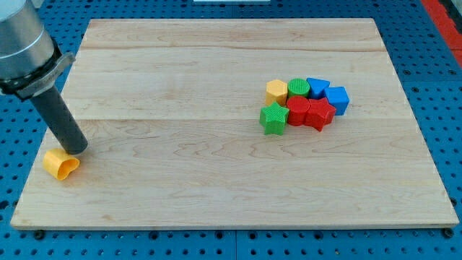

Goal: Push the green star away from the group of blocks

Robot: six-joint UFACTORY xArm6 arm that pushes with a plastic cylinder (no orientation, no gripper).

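Note:
The green star (273,118) lies at the left lower edge of a tight group of blocks right of the board's middle. It touches a red block (297,111) on its right and sits just below a yellow hexagon (276,92). The group also holds a green round block (298,88), a red star (319,113), a blue block (317,87) and a blue cube (337,100). My tip (76,149) is far off at the board's left edge, touching a yellow block (60,164) just below it.
The wooden board (216,180) lies on a blue perforated table. The arm's grey body (22,40) fills the view's top left corner.

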